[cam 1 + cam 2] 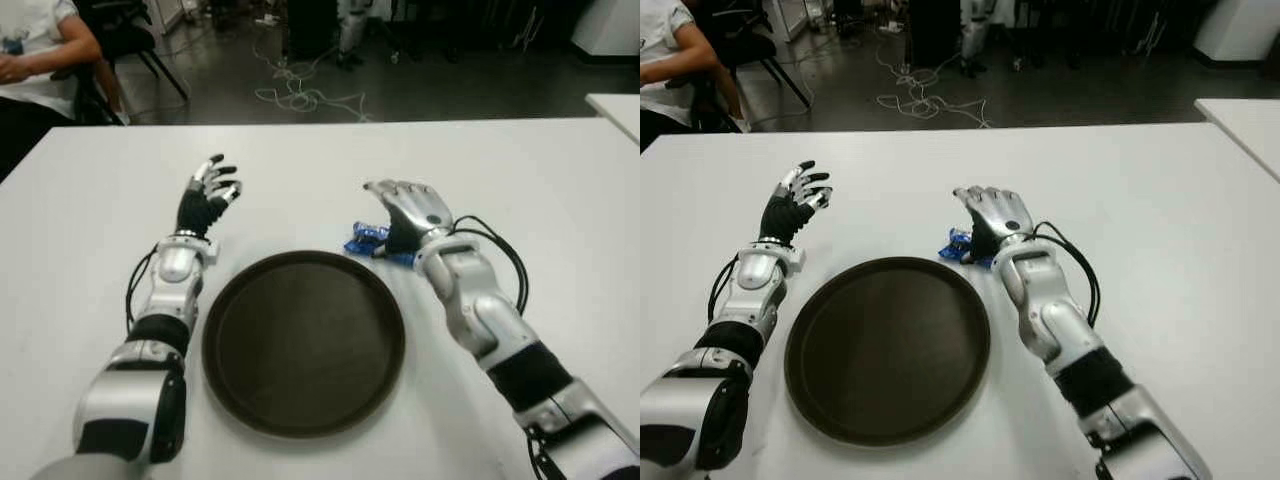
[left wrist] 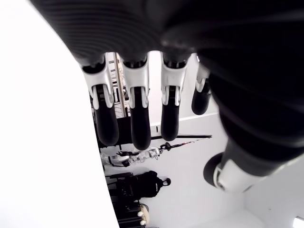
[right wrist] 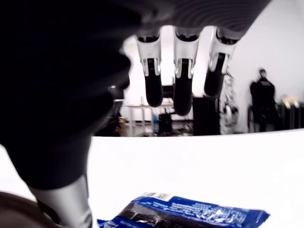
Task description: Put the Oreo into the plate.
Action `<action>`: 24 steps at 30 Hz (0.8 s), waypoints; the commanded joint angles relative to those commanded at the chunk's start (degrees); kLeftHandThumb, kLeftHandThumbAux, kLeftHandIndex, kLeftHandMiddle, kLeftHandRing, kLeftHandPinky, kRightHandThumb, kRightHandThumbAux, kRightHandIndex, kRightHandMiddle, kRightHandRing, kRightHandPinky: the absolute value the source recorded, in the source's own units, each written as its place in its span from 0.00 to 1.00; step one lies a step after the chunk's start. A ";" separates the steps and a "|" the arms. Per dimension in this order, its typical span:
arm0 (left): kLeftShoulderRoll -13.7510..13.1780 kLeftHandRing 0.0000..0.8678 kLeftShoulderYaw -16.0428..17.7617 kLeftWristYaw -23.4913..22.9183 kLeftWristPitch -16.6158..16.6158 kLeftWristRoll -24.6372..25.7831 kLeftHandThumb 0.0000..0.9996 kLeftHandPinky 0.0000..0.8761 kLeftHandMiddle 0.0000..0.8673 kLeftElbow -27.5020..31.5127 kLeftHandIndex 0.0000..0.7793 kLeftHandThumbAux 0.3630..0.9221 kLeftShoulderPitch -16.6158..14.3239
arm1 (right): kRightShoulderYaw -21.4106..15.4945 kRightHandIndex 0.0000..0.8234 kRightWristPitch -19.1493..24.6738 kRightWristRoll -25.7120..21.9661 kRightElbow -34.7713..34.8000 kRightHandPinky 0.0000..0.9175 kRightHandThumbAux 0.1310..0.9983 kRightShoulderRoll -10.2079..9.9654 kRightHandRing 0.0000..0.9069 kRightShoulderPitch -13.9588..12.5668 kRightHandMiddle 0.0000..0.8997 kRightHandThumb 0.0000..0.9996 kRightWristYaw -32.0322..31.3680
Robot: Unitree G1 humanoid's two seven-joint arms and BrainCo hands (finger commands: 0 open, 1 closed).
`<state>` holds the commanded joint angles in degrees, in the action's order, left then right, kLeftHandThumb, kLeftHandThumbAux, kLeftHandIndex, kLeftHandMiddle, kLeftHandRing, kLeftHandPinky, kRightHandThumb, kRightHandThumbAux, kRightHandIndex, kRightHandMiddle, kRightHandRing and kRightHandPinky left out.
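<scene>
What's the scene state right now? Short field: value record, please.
surface: white table
plate: dark round plate, nothing in it, between the two arms
oreo: blue Oreo packet lying on the table beyond the plate's far right rim, not in the plate
right hand: right hand over the packet, fingers extended, not closed on it
left hand: left hand left of the plate, fingers spread, holding nothing
task status: packet not yet grasped
</scene>
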<state>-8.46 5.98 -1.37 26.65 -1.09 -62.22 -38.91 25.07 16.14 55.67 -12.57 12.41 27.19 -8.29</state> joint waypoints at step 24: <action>0.24 0.29 0.09 -0.70 1.11 0.39 0.44 0.34 0.27 -0.11 0.16 0.53 0.27 | -0.67 0.00 1.47 -6.68 -4.48 0.00 0.59 -3.18 0.00 -0.13 0.00 0.00 6.61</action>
<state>-8.22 6.07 -2.07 27.76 -0.70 -62.33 -38.64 24.40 17.61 48.99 -17.06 9.22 27.06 -1.68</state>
